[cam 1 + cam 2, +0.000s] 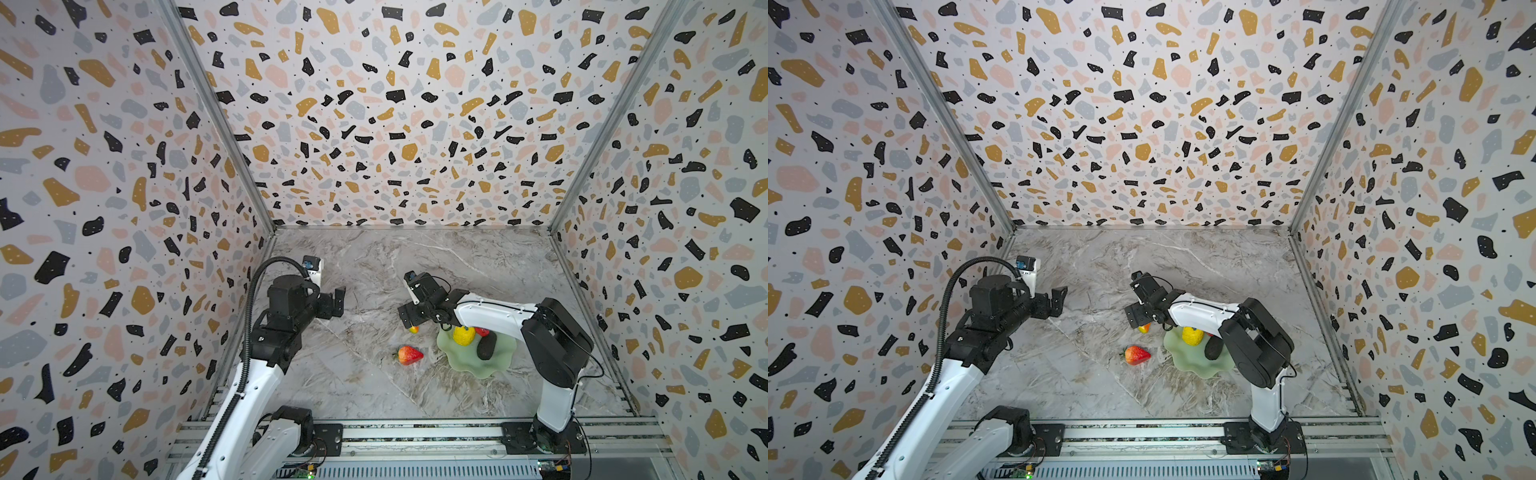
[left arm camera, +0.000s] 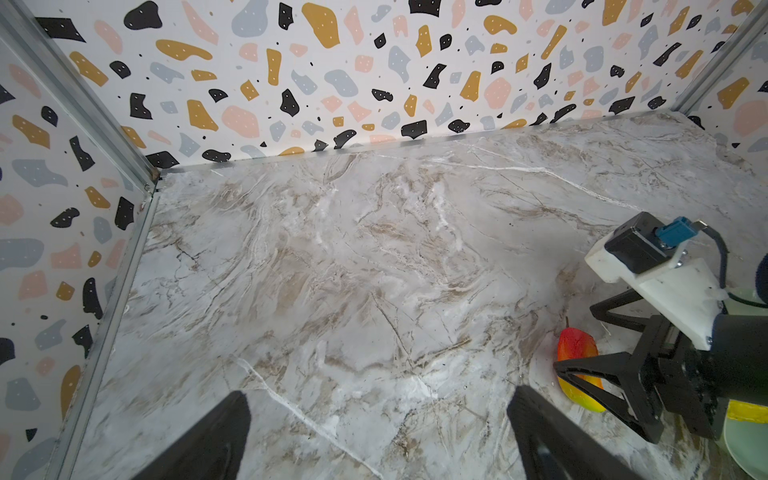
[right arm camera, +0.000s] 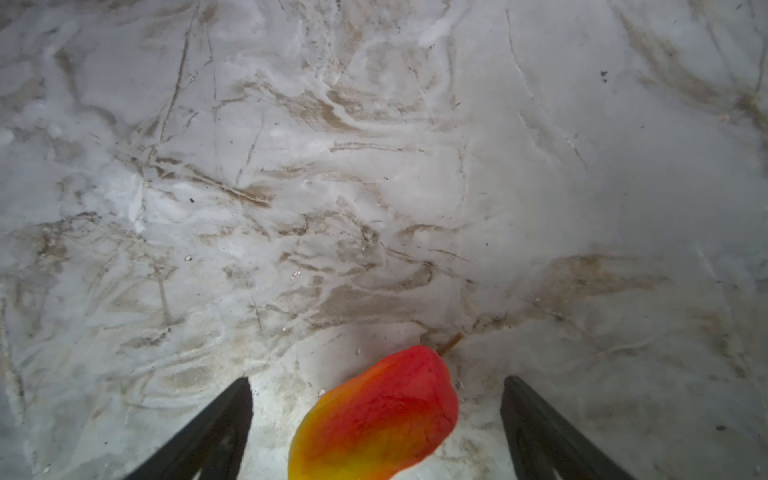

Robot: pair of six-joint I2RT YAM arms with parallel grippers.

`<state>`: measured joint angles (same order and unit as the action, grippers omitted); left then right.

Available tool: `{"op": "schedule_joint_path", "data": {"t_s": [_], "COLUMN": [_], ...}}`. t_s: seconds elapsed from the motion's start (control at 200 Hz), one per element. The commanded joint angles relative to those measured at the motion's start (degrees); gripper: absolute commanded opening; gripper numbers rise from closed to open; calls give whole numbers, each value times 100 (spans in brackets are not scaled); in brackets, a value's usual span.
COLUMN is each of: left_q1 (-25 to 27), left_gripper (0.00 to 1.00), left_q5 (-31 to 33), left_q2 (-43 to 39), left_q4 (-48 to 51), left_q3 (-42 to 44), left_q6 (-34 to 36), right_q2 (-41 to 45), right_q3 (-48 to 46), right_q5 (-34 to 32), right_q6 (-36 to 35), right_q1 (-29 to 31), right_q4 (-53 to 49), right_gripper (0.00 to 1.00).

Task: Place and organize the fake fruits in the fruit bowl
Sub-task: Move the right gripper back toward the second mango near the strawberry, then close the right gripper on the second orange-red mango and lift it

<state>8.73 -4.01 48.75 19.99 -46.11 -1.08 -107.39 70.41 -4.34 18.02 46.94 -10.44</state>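
Five fake fruits in a top view: yellow citrus (image 1: 463,334), dark oval (image 1: 486,345) and a partly hidden red piece (image 1: 482,331) in the single fruit bowl (image 1: 469,365). Strawberry (image 1: 409,354) and red-yellow fruit (image 3: 374,415) lie on the surface (image 1: 353,382). Wrist views alone show the right pincer (image 3: 376,379) straddling that fruit, fingers apart, clear of it. Left pincer (image 2: 379,392) is also apart.
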Motion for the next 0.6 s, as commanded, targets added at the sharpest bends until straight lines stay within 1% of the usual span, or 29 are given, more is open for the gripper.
{"op": "schedule_joint_path", "data": {"t_s": [0.0,0.415,0.591], "left_q1": [-3,-3,-3], "left_gripper": [100,100,100], "left_q5": [-12,6,-3], "left_q2": [-63,-112,-120], "left_q4": [-219,-223,-223], "left_q3": [60,67,67], "left_q6": [-6,-6,-2], "right_q2": [-34,-146,-166], "right_q3": [174,200,180], "right_q5": [108,-306,-340], "right_q6": [60,-69,-64], "right_q1": [16,190,219], "right_q4": [-33,-414,-499], "right_gripper": [92,89,89]}}
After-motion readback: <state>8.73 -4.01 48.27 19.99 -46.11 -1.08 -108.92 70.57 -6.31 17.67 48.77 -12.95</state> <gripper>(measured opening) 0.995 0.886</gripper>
